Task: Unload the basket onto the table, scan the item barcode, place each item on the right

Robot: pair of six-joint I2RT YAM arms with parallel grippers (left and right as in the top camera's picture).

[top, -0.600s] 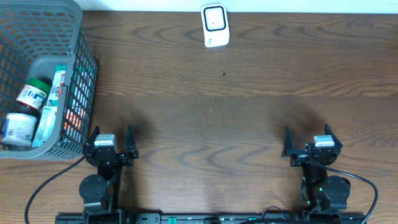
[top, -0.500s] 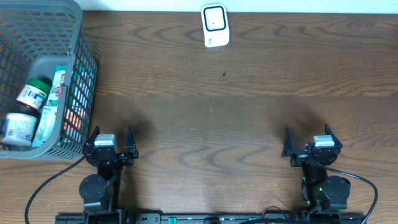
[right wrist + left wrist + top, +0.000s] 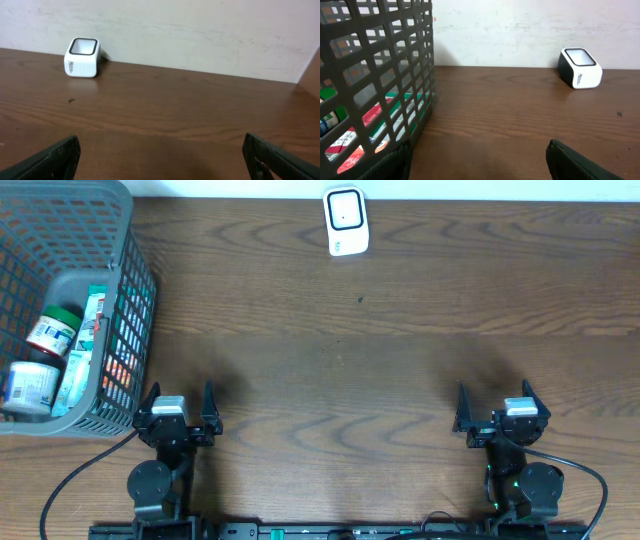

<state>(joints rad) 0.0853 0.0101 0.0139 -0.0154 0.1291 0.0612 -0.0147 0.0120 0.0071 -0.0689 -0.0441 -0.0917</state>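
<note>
Brown wood table, pale wall behind. Bottle and jar in basket, far left. Scanner far centre. Left gripper near basket, jaws wide, empty. Right gripper near right, likewise. Suggest: enter basket from above, grip clear of barcode, face label to scanner.

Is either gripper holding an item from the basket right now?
No, the left gripper and the right gripper both show open, empty jaws, apart from the basket.
</note>
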